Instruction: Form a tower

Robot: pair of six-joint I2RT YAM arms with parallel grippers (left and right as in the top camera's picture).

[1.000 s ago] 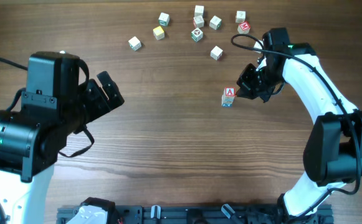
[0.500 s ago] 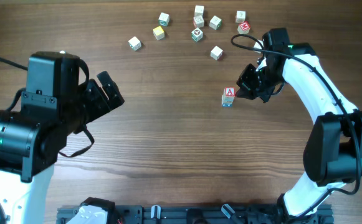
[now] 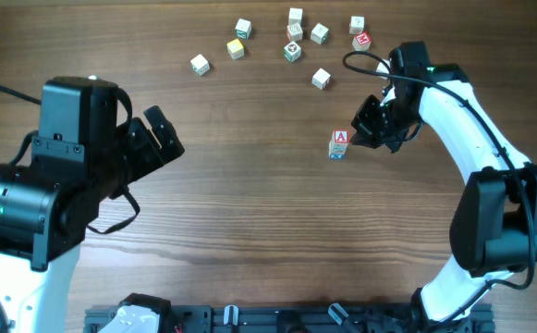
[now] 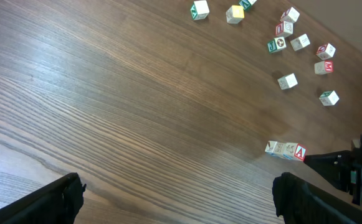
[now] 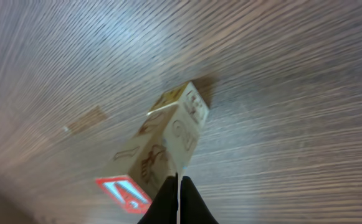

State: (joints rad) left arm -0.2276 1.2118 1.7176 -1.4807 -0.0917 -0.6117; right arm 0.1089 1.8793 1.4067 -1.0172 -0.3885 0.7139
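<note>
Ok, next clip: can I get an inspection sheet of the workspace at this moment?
Surface: dark wood-grain table, no spills or marks seen.
Job's things: tower of three letter cubes standing right of centre, red A on top.
Clutter: eleven loose cubes scattered along the far edge, apart from the tower.
Grippers: left pincer open, holding nothing, well away from the cubes. Right pincer shut, its tip at the tower's top cube; contact cannot be told.
Cables: black cable looping off the right arm above the table; another behind the left arm.
Surroundings: black rail along the near edge; nothing else seen.
</note>
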